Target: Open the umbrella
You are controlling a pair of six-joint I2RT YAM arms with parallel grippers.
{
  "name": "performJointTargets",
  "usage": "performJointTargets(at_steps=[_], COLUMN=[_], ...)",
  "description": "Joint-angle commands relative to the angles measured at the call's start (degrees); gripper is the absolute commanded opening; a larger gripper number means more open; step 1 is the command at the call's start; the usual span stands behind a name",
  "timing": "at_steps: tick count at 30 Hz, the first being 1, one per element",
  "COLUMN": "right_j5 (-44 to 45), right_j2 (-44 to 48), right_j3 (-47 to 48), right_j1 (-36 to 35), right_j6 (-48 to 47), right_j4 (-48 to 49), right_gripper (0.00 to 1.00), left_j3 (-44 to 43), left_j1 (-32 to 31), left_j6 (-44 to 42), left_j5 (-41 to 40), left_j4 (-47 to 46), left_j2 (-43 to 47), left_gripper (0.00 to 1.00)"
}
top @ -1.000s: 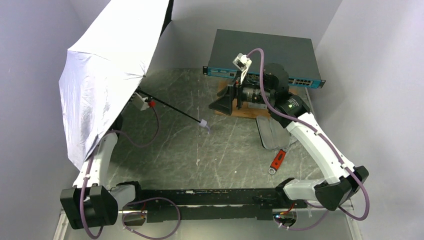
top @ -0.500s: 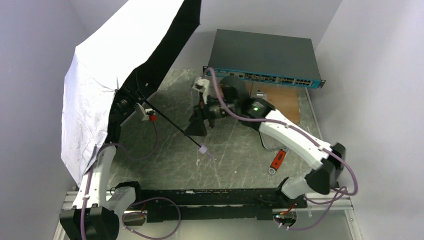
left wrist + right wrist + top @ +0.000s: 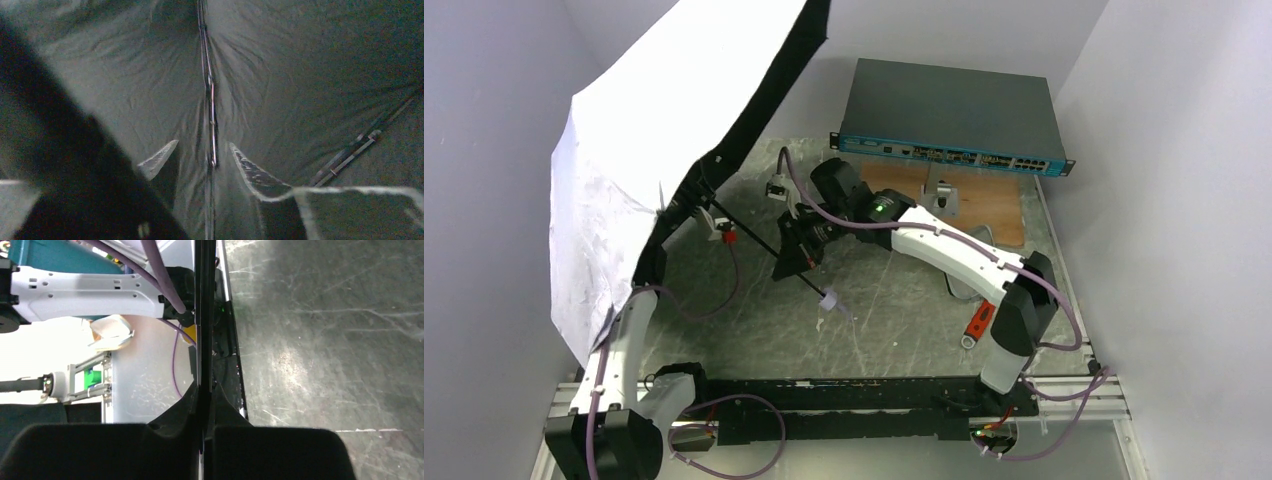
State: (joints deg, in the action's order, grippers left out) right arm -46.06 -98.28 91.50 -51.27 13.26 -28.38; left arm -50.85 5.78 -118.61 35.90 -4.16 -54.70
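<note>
My right pincer (image 3: pixel 796 253) has swung over from the back and now clenches the thin black metal shaft (image 3: pixel 759 235) above the small pale handle (image 3: pixel 828 298) (so it can be braced). The compact umbrella (image 3: pixel 644 130), crinkled silvery cloth outside and matt black inside, stands spread and tilted over the left of the scuffed grey stone counter (image 3: pixel 904 310). My left pincer (image 3: pixel 210 160) straddles a wire rib (image 3: pixel 212 115); whether it is grasping, I cannot tell.

the umbrella (image 3: pixel 654 120) stands left of the box (image 3: pixel 949 105), the right gripper (image 3: pixel 786 265) between them.
</note>
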Motion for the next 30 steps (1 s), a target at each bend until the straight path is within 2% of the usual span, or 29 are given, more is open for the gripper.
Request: performJointTargets(at_steps=[1,4,8,11,15,17,22,26,28,30], right_j5=[-4.28,-4.46,-2.22,-0.06,1.59,2.43,5.89,11.70,14.63,17.26], right_j2=[-1.28,-2.16,-2.79,-3.82,-4.17,-4.44,-5.36,-5.80,-6.24,-6.55], right_j3=[6.60,10.17,11.79,12.03,11.40,11.80,13.62,13.71,13.74,12.56], right_j1=[0.23,1.63,3.65,5.14,5.87,5.80,5.82,5.74,5.82,5.96], right_j6=[2.50,8.78,17.86,25.97,30.47,31.81,34.04,33.41,32.02,30.55], right_j4=[3.44,10.62,22.77,30.43,35.19,35.98,35.20,33.33,33.29,34.96], right_gripper=[0.00,0.00,0.00,0.00,0.00,0.00,0.00,0.00,0.00,0.00], left_j3=[-2.94,-3.90,-3.76,-2.55,-4.02,-5.43,-12.29,-18.05,-20.38,-21.90], left_j1=[-0.50,-0.59,-1.66,-4.23,-5.40,-5.43,-5.36,-5.39,-5.17,-3.61], left_j6=[1.86,6.65,12.17,16.86,31.10,42.12,68.09,83.52,89.64,92.44], left_j5=[1.21,2.26,4.55,3.29,-0.38,-3.28,-10.74,-15.25,-15.30,-9.22], left_j4=[-2.76,5.49,14.91,19.49,23.84,24.53,28.06,31.28,33.43,36.05], left_j2=[0.89,2.75,6.05,8.73,11.14,11.54,10.47,9.45,10.01,11.65], left_gripper=[0.55,0.80,0.88,0.93,0.95,0.95,0.90,0.85,0.84,0.85])
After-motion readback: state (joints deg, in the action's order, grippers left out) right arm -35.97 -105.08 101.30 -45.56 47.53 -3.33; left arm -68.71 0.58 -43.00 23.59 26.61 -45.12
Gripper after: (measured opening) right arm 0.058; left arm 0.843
